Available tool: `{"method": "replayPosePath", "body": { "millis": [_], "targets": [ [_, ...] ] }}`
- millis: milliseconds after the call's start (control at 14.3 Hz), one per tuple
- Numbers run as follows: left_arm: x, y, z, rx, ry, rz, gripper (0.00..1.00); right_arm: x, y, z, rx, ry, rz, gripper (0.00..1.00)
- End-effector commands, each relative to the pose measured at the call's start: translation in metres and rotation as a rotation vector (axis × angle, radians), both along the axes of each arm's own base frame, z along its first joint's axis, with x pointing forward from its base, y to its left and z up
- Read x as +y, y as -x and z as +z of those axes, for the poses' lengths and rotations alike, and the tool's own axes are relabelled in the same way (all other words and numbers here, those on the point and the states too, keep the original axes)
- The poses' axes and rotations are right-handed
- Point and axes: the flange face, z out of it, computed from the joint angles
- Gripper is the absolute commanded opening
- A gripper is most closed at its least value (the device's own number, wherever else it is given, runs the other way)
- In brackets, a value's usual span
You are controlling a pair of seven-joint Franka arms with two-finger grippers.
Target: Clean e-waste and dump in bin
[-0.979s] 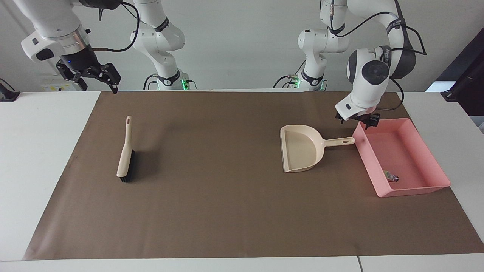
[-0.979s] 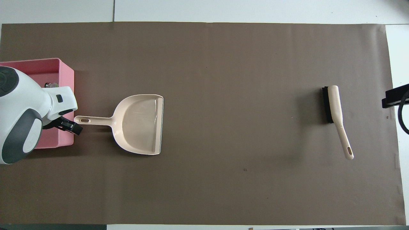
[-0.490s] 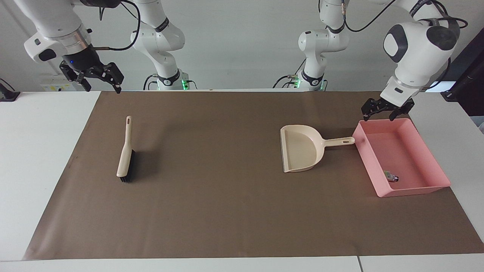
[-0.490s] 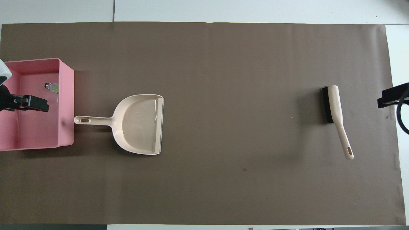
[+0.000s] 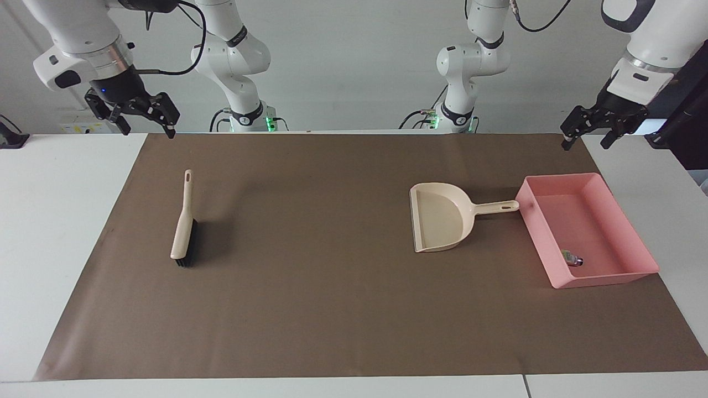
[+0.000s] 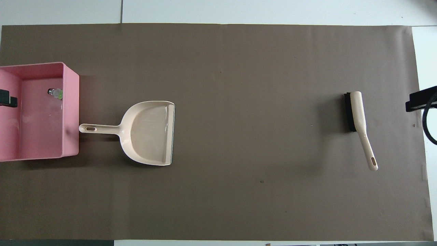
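Both claws are spread wide and holding nothing: left gripper point(image 5: 585, 134) up over the mat's corner by the pink bin point(image 5: 630, 274), right gripper point(image 5: 145, 118) raised at its own end. E-waste point(image 5: 572, 257) sits inside the bin, dustpan point(image 5: 442, 216) just beside it, brush point(image 5: 183, 228) well apart.

bin point(image 5: 636, 243): glossy pink plastic
dustpan point(image 5: 442, 218): smooth beige plastic
brush point(image 5: 182, 226): beige plastic, black bristles
mat point(image 5: 332, 309): matt brown paper
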Motion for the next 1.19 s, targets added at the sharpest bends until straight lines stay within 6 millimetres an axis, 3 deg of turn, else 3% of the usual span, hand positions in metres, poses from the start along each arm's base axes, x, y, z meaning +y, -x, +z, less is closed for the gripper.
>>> {"method": "replayPosePath", "body": {
  "millis": [0,350,1119],
  "targets": [
    [0.001,-0.001,0.002,0.032,0.011,0.023,0.98,0.004,0.002,-0.003,-0.001,0.016,0.028,1.00],
    [0.002,0.012,-0.011,0.103,0.009,0.026,0.98,0.007,0.004,-0.002,0.009,-0.012,0.022,1.00],
    [0.004,0.008,-0.012,0.054,-0.038,0.038,0.98,0.008,0.004,-0.003,0.008,-0.026,-0.008,1.00]
  ]
}}
